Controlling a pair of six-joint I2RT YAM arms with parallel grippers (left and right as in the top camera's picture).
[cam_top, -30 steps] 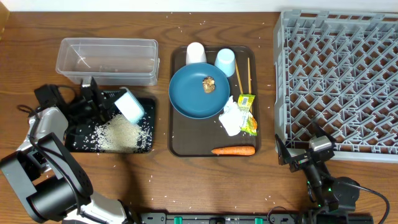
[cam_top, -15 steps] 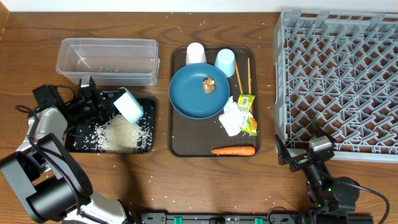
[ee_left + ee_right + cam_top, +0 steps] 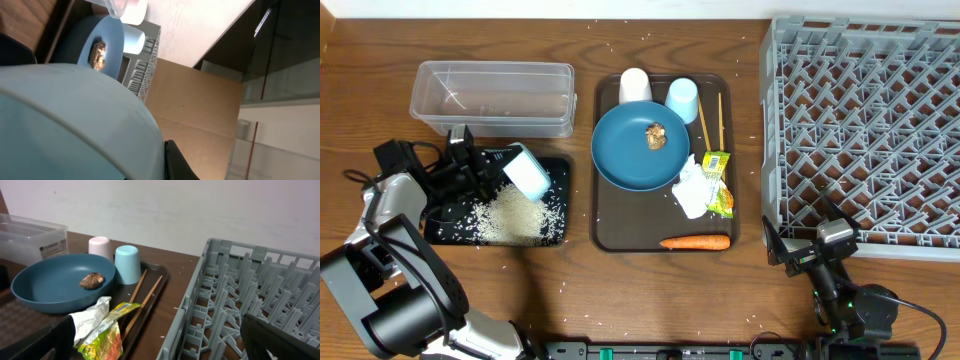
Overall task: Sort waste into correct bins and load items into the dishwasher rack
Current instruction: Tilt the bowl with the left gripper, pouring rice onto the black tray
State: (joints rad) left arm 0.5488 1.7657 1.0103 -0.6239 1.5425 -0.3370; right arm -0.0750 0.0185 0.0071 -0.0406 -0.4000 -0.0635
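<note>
My left gripper is shut on the pale blue-white cup and holds it tipped on its side over the black tray. A pile of white rice lies in that tray. The cup fills the lower left of the left wrist view. On the brown serving tray are the dark blue plate with a brown food lump, a white cup, a light blue cup, chopsticks, a tissue, a snack wrapper and a carrot. My right gripper is open and empty beside the rack.
The clear tub stands behind the black tray. Loose rice grains are scattered on the wooden table. The right wrist view shows the rack's near corner, the wrapper and the plate.
The left gripper and the cup have shifted very slightly to the left over the black tray. The right arm has not moved.
</note>
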